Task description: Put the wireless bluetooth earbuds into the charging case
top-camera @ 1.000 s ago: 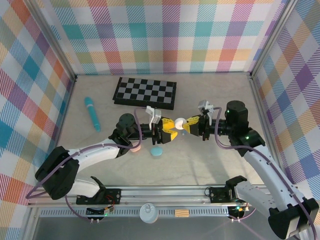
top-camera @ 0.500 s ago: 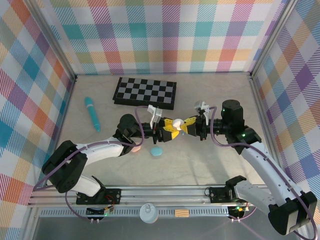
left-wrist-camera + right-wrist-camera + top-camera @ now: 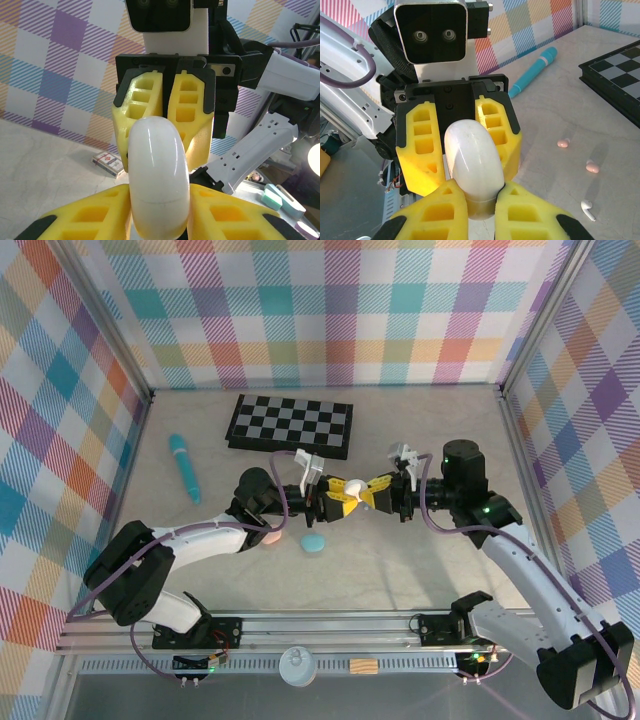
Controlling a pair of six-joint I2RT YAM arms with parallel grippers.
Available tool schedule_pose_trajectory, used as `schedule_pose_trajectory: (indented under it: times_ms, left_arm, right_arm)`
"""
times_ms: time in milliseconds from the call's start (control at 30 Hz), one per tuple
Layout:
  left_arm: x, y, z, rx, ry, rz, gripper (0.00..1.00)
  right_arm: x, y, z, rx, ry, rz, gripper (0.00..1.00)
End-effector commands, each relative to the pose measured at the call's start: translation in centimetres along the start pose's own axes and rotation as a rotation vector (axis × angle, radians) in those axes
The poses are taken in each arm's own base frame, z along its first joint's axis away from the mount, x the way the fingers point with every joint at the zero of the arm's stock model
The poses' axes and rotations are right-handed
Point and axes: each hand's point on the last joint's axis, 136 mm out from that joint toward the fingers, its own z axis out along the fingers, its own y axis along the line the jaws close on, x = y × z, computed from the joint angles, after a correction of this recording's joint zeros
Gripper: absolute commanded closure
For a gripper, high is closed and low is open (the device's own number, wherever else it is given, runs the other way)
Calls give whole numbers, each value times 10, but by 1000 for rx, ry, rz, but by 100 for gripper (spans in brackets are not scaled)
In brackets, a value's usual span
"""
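Step in hand, at a guess: handing the charging case (image 3: 354, 485) from the right gripper to the left. Held up in the air above the tabletop (image 3: 400, 560), reached from two sides at once. Still part open around one end, the left gripper (image 3: 338, 500), its yellow fingers (image 3: 427, 145) on both sides of the white shell. Clamped tight on the other end, the right gripper (image 3: 377, 488), with nothing else in it. Lid seemingly down, a thin seam running across the shell. As for the wireless bluetooth earbuds (image 3: 562, 143) — two pink ones and a white one, lying loose on the tabletop, well apart from the case. Next, most likely: close the left gripper on the case, then let go with the right — gently, so the smooth shell does not slip. Then go down for an earbud.
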Motion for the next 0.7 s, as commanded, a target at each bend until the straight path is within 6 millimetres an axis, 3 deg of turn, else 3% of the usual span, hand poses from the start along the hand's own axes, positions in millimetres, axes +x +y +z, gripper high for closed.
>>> schedule_pose_trajectory:
  times_ms: [0, 167, 300, 433, 567, 667]
  left_arm:
    - [-21, -12, 2, 53, -39, 72, 68]
    - [-22, -13, 3, 58, -41, 74, 71]
    - [-21, -13, 2, 60, -41, 72, 81]
    - [-17, -13, 1, 64, -38, 66, 82]
    - [-16, -12, 1, 60, -41, 84, 86]
    - [-14, -14, -1, 65, -41, 118, 89]
  right_arm:
    - [-3, 5, 2, -30, 4, -22, 92]
    - [-2, 7, 3, -49, 10, -14, 92]
    - [-3, 7, 3, -47, 7, -11, 92]
    - [-6, 8, 3, -47, -2, -9, 90]
    - [-10, 3, 2, -13, -14, -9, 53]
    - [-15, -7, 2, 51, -28, 9, 46]
